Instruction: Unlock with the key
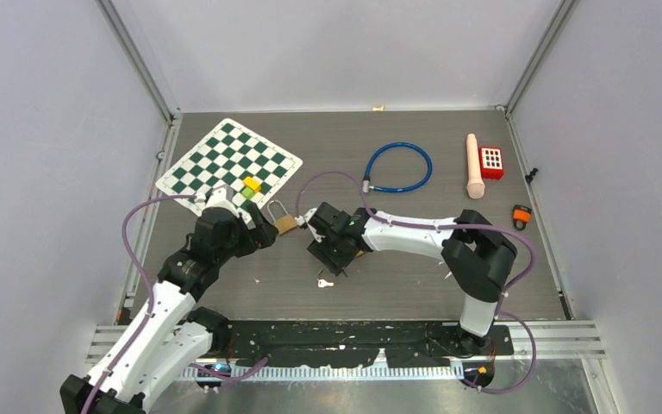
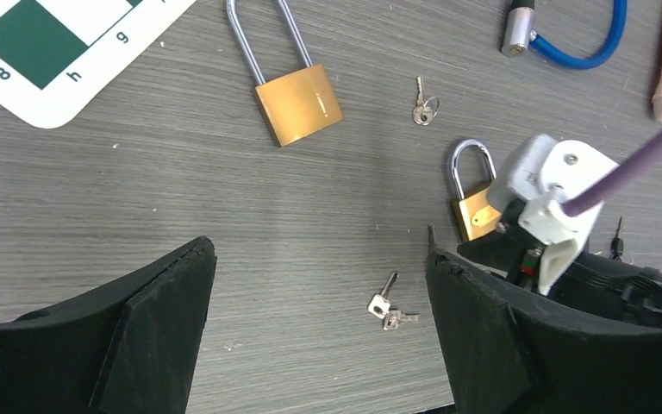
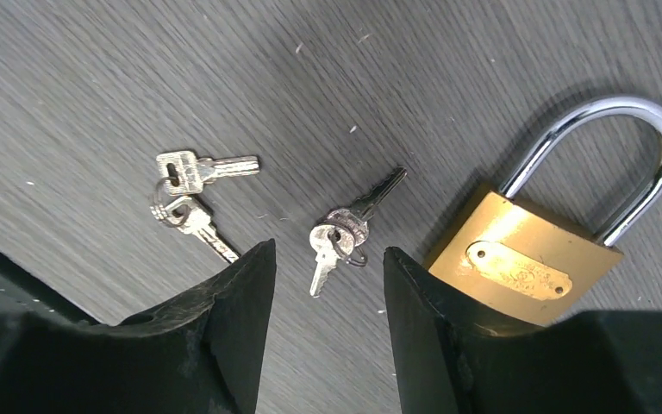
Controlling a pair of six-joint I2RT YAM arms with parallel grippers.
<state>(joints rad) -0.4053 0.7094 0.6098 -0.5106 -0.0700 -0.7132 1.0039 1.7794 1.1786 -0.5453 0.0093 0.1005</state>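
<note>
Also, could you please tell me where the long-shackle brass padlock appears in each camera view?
Top external: long-shackle padlock just left of centre.
Left wrist: top, left of centre.
Right wrist: not in view; the short-shackle padlock there is another.
Shared landmark: the chessboard, up and left of it in the first two.

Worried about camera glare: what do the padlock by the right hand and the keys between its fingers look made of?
Padlock body: likely brass, golden brushed sheen. Shackle: polished steel or chrome plating, mirror-like highlights. Keys: silvery metal, perhaps nickel-plated, duller shine.
</note>
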